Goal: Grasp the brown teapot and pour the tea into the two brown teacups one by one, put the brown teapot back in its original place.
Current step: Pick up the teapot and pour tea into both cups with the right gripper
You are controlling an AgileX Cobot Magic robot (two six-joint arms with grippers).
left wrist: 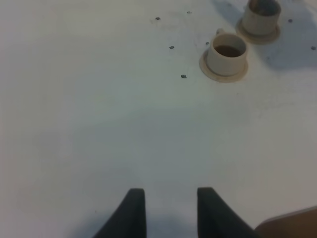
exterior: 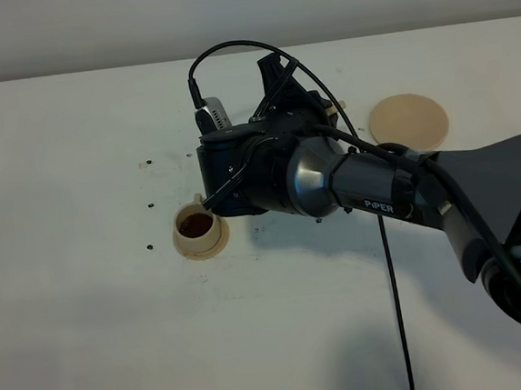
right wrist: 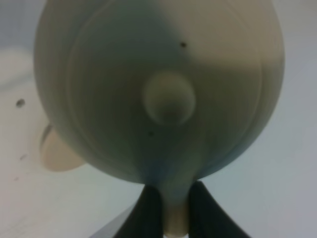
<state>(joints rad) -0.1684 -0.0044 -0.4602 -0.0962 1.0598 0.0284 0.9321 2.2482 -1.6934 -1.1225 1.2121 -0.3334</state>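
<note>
**Teapot held aloft in the right hand, off its coaster**

The right hand [right wrist: 173,191] is closed narrowly on the brown teapot [right wrist: 158,74]. Its two dark fingers [right wrist: 148,213] pinch the tan loop handle [right wrist: 174,220] between them. In the right wrist view the pot fills almost the whole picture, with its lid and small round knob [right wrist: 168,98] facing the camera. A tan rim [right wrist: 55,154] peeks out from beside the pot's body, too blurred to tell whether it is a cup or a saucer.

From the high camera, the right arm [exterior: 351,187] reaches across the middle of the white table [exterior: 90,338] and hides nearly all of the teapot beneath its wrist. The round coaster [exterior: 407,120] lies bare, well apart to the right of the hand.

One teacup [exterior: 197,226] stands on its saucer [exterior: 181,247] just beside the arm's left edge, with dark tea in it. The second teacup [left wrist: 261,17] shows only in the left wrist view, on a saucer of its own, near the first and in shadow. What it holds cannot be made out.

The left hand [left wrist: 171,191] hangs over bare table, well apart from both cups. Its fingers stand apart with nothing between them.
</note>
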